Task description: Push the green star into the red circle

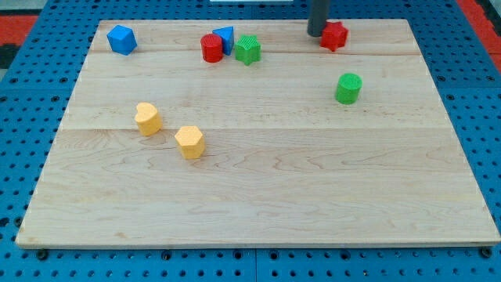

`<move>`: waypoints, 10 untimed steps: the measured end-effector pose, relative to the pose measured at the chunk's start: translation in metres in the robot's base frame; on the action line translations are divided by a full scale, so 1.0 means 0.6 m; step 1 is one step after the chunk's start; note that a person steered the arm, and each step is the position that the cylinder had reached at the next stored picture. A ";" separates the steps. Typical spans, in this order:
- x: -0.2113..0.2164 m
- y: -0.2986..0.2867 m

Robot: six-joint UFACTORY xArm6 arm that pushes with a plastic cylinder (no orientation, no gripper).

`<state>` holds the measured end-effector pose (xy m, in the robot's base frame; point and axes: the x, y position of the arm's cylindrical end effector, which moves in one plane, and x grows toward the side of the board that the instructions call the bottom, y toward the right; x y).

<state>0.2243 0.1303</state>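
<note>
The green star [248, 49] sits near the view's top, just right of the red circle [211, 48], close to it or touching it. A blue triangle [225, 37] stands right behind the two. My tip [316, 33] is at the view's top edge, far right of the green star and right beside the left side of a red star-like block [334, 35].
A green cylinder [348, 88] stands at the right. A blue block [121, 39] is at the top left. Two yellow blocks [147, 118] [190, 142] lie at the left middle. The wooden board [258, 196] rests on a blue pegboard.
</note>
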 end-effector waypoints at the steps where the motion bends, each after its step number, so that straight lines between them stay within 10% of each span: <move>1: 0.000 0.027; 8: 0.004 -0.106; 10: 0.100 -0.183</move>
<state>0.2845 0.0203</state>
